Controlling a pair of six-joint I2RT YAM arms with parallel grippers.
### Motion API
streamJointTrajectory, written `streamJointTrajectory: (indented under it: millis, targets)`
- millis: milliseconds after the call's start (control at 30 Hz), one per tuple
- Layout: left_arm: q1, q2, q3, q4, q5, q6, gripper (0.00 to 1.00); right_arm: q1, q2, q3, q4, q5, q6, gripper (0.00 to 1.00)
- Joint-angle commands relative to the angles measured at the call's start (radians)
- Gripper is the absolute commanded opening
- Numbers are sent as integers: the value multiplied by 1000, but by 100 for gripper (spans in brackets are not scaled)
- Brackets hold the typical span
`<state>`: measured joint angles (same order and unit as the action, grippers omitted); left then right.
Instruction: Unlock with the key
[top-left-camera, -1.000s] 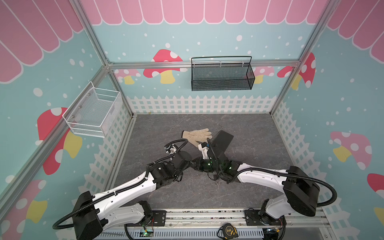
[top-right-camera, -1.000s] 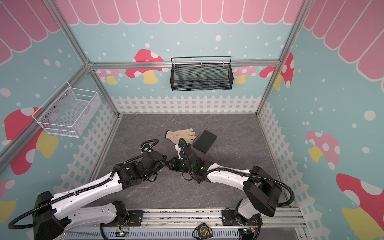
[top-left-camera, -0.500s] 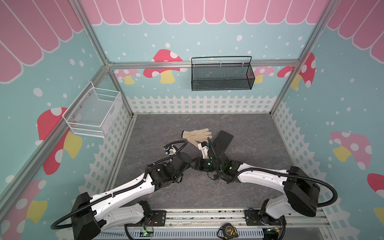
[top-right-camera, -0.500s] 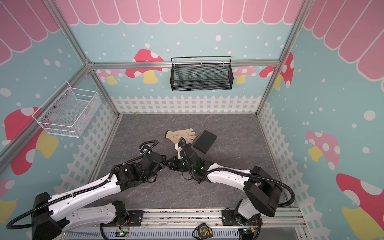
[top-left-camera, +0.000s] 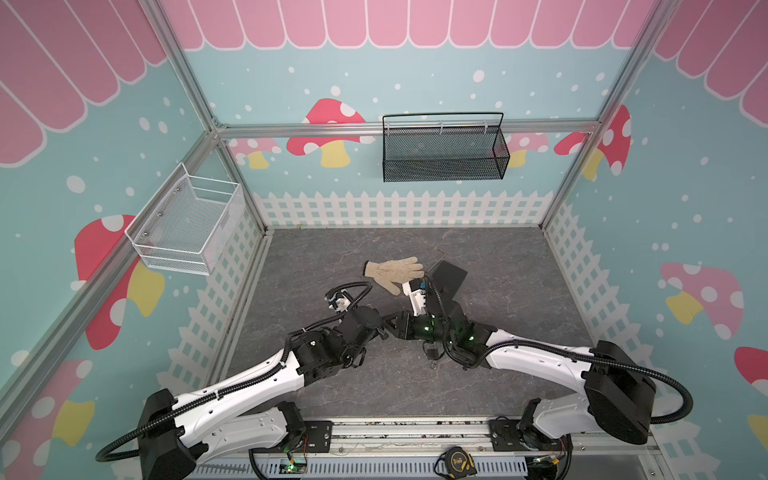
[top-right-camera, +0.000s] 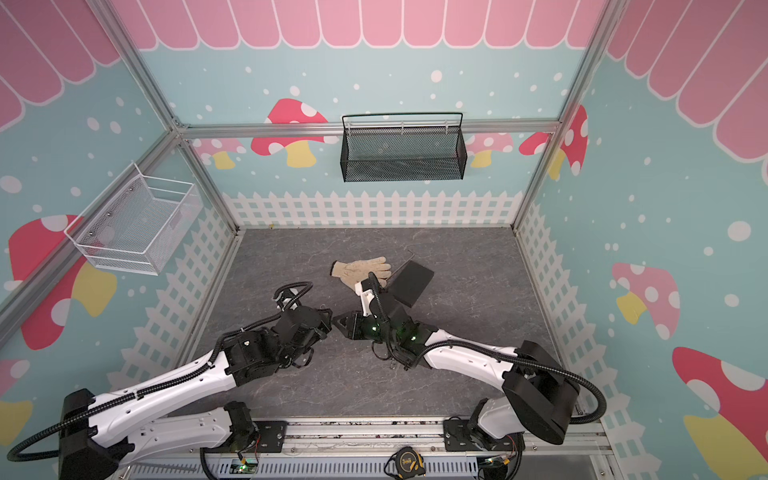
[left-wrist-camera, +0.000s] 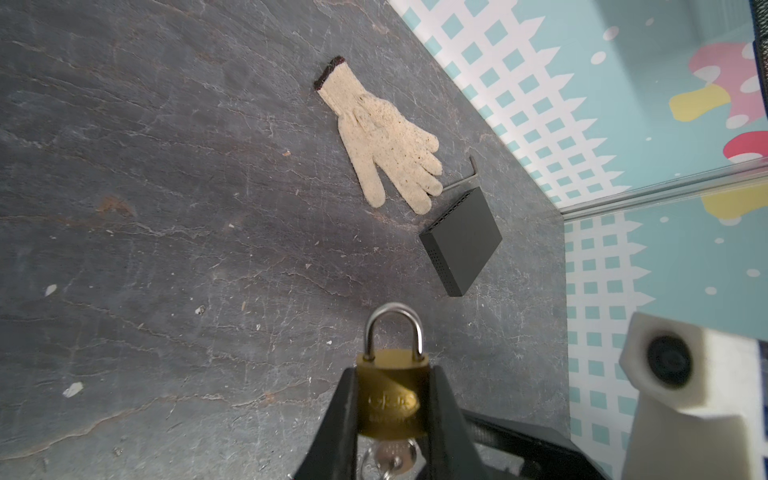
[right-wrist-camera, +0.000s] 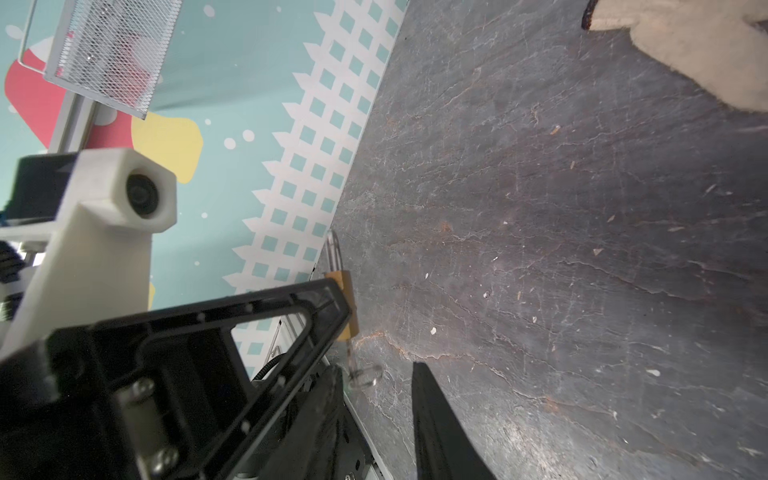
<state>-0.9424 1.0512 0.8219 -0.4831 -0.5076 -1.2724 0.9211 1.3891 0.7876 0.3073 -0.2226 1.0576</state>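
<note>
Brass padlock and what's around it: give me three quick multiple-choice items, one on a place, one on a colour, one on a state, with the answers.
1. Where is the brass padlock?
A. in the wall basket
B. clamped between the left jaws
C. lying loose on the table

2. What colour is the knit glove?
A. beige
B. red
C. blue

3. How do the right jaws stand?
A. shut on the glove
B. shut on the padlock
C. open, gripping nothing

1 B: the left wrist view shows black jaws pressing both sides of its body.
2 A: it lies pale beige on the grey table.
3 C: the right wrist view shows a clear gap between them, with nothing pinched.
</note>
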Motion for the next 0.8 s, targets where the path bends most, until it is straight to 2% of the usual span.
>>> streamJointTrajectory:
  millis: [0,133,233,667,767]
  targets:
    - [7,-12,22,30,-33,-16,0,-15,-30,-41,25,-33,-23,28]
    - [7,-11,17,37,-34,-21,0,-19,-6,-28,97,-118,-5,25]
    - [7,-17,13,36,-37,-25,0,-19,-13,-43,105,-92,-5,20]
    - [8,-22,16,47,-20,-27,0,-18,42,-25,118,-77,-4,14]
    - [8,-22,15,47,-17,-25,0,-18,49,-21,138,-81,-10,8]
